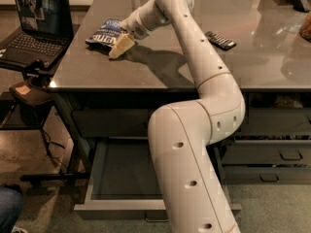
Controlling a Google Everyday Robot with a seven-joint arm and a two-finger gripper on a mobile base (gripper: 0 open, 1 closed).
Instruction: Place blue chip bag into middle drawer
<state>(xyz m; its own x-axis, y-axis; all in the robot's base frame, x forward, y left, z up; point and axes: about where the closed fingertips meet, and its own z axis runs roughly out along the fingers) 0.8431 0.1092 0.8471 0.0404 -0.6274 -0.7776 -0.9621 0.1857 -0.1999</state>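
Note:
The blue chip bag (104, 33) lies flat on the grey tabletop near its left end, white lettering up. My gripper (121, 45) reaches down at the bag's right edge, touching or just over it, its cream tip resting near the table surface. The middle drawer (99, 165) is pulled out below the table at lower left, with a dark, bare interior. My arm hides its right part, and its handle (156, 219) peeks out at the front.
An open laptop (38, 19) sits on a side stand to the left, with a brown object (28, 91) below it. A flat black bar (220, 40) lies on the table (262, 67) to the right. Closed grey drawers (282, 154) are at right. A person's knee (8, 211) is at bottom left.

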